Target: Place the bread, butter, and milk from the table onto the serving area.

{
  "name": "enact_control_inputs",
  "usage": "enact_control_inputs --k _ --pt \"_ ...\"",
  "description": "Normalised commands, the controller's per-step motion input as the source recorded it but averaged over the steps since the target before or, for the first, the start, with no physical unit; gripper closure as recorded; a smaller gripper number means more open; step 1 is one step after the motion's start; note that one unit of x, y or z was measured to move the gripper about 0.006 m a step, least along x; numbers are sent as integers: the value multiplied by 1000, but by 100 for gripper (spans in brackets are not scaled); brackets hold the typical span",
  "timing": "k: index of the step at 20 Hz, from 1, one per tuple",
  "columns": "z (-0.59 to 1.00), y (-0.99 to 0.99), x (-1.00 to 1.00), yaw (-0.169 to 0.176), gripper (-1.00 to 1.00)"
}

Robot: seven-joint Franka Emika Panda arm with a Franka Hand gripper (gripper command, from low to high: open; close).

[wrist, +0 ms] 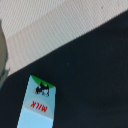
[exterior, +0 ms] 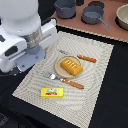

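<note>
The bread [exterior: 70,67] lies on the round tan plate [exterior: 58,71] on the beige serving area [exterior: 95,80]. The butter [exterior: 52,92] lies flat on the mat's near part. The milk [wrist: 37,102] shows only in the wrist view, a white and light-blue carton with red "MILK" lettering, on the black table [wrist: 95,75] just off the mat's edge [wrist: 55,20]. In the exterior view my arm [exterior: 25,37] hangs over the mat's left edge and hides the milk. One of my fingers shows at the left edge of the wrist view.
An orange-handled fork lies by the plate, with a second orange-handled utensil [exterior: 87,58] beyond it. A pinkish-brown board [exterior: 112,30] at the back carries grey pots [exterior: 93,15] and a bowl [exterior: 122,17].
</note>
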Motion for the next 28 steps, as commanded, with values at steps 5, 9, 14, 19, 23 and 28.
enact_control_inputs --k 5,9,14,19,23,28 --pt "-33 690 -718 -31 -100" --pt "-192 681 -666 -37 -100" --pt "-266 638 -671 -44 -100" --pt "-309 597 -614 -52 -100" --pt "-371 498 -556 -57 -100" --pt "-366 454 -498 -63 -100"
